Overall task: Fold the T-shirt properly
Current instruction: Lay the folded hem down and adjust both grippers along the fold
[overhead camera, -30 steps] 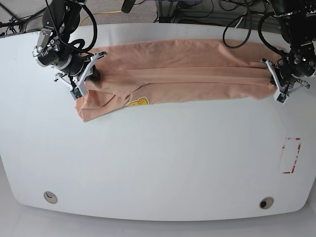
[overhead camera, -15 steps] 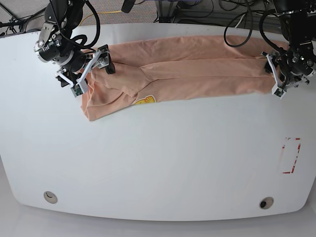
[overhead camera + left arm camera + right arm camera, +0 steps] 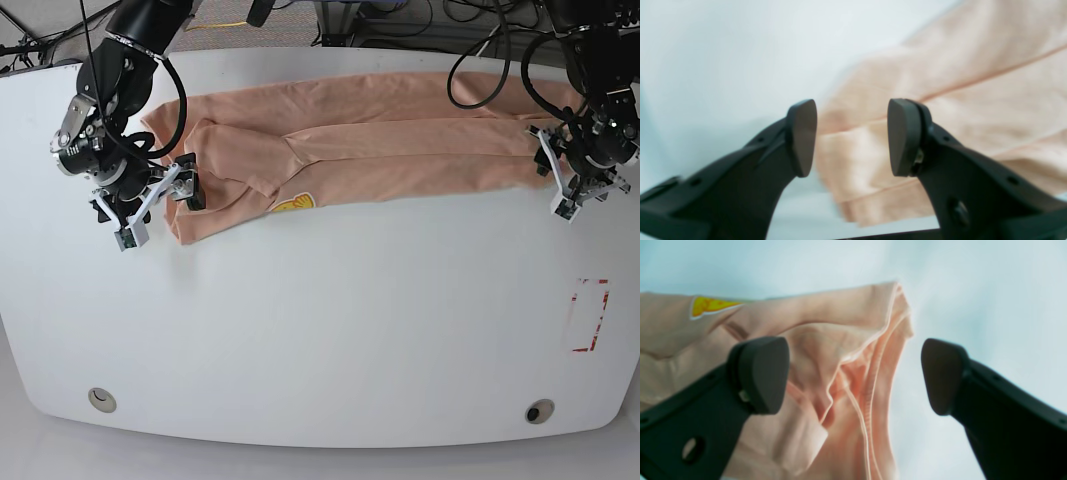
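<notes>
Peach-pink cotton T-shirt lies folded lengthwise along far side of white table; left gripper at its right end and right gripper at its left end both released, holding nothing

Both arms hover at opposite ends; left end effector parted, holding nothing; right end effector spread wide, likewise.
</notes>
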`<state>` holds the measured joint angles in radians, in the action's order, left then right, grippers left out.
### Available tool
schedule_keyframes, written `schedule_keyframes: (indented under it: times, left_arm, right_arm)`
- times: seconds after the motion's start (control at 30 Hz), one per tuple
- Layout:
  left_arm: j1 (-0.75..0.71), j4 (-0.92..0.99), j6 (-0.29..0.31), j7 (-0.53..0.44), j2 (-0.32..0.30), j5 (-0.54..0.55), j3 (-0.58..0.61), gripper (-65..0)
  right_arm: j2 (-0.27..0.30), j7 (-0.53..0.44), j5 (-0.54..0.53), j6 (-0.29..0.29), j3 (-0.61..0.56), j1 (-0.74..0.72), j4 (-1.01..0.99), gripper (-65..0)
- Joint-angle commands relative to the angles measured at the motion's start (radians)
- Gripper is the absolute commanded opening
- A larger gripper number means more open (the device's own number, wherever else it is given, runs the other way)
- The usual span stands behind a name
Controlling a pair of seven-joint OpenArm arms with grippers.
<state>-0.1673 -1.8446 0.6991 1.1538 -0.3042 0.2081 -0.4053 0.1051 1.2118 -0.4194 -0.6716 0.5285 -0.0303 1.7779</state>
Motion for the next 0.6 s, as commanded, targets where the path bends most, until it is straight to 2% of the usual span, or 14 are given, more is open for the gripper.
schedule_keyframes:
  times: [0.0,0.1,0.27,0.53,0.57]
  left_arm:
    - [0.008,-0.014,-0.001,-0.010,0.006,0.000,-0.007,-33.2]
    - [-0.001,-0.014,-0.001,-0.010,0.013,-0.002,-0.007,-33.2]
    - [-0.044,-0.013,-0.001,-0.010,0.030,-0.002,-0.008,-33.2]
    - [-0.059,0.112,-0.001,-0.016,0.029,-0.002,-0.011,-33.2]
    - [-0.058,0.135,-0.001,-0.016,0.029,-0.002,-0.011,-33.2]
  right_arm:
    - [0.011,-0.019,-0.017,0.023,0.005,-0.052,-0.071,-5.4]
    - [0.006,-0.019,-0.020,0.077,0.006,-0.081,-0.128,-8.2]
    - [0.000,-0.023,-0.023,0.123,0.006,-0.098,-0.180,-20.5]
    - [0.000,-0.068,-0.023,0.138,0.005,-0.102,-0.240,-36.9]
    - [0.000,-0.069,-0.023,0.138,0.005,-0.101,-0.240,-41.2]
